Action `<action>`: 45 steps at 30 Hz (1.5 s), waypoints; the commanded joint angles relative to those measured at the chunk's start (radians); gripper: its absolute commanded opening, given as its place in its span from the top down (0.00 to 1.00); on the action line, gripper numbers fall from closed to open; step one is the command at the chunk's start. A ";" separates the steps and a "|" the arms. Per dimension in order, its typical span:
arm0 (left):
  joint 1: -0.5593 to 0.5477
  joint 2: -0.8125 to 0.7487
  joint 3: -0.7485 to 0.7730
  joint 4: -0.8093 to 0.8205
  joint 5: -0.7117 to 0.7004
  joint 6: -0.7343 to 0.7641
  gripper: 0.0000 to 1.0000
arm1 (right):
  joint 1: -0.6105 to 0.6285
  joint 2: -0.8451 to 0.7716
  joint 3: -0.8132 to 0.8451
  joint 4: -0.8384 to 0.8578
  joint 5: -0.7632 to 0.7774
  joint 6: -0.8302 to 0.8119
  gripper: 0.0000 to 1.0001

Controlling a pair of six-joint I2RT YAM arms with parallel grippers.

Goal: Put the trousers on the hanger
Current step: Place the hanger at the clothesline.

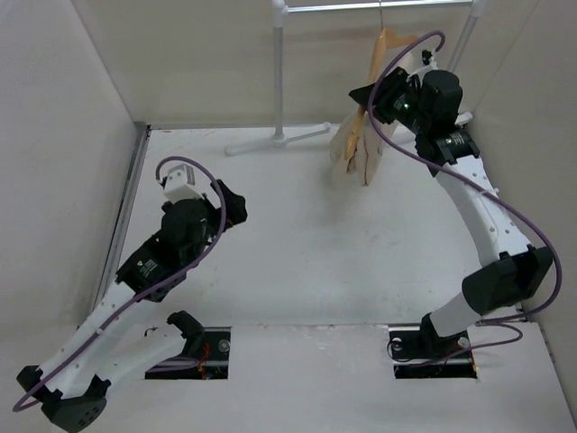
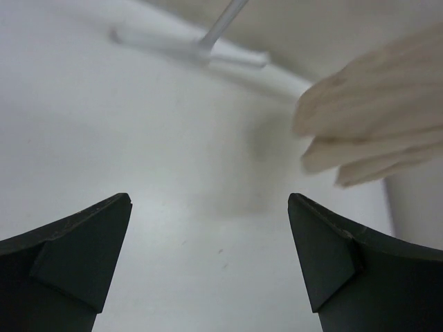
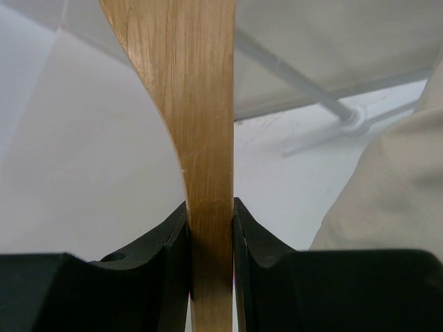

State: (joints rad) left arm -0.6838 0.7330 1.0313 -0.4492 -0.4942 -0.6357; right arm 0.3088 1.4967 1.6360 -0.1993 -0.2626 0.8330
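The wooden hanger hangs by its metal hook from the white rack's top bar at the back right. The beige trousers are draped over it and hang down in folds above the table. My right gripper is shut on the hanger; in the right wrist view the wood is pinched between both fingers, with the trousers at the right edge. My left gripper is open and empty over the bare table at the left. The trousers' lower ends show ahead of it in the left wrist view.
The white clothes rack stands at the back, its foot on the table; it also shows in the left wrist view. White walls enclose the table left, back and right. Two cut-outs at the near edge hold the arm bases.
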 commanded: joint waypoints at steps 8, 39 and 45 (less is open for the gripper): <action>0.103 -0.044 -0.160 -0.020 0.132 -0.087 0.00 | -0.162 0.226 0.326 0.060 -0.049 0.080 0.94; 0.177 -0.030 -0.284 0.001 0.203 -0.117 0.00 | -0.288 0.438 0.441 0.083 -0.076 0.169 0.66; 0.192 -0.014 -0.270 -0.002 0.204 -0.119 0.00 | -0.297 0.386 0.420 0.070 -0.078 0.156 0.22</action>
State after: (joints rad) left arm -0.5022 0.7116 0.7525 -0.4641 -0.2905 -0.7444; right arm 0.0196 1.9636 2.0567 -0.2039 -0.3332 1.0084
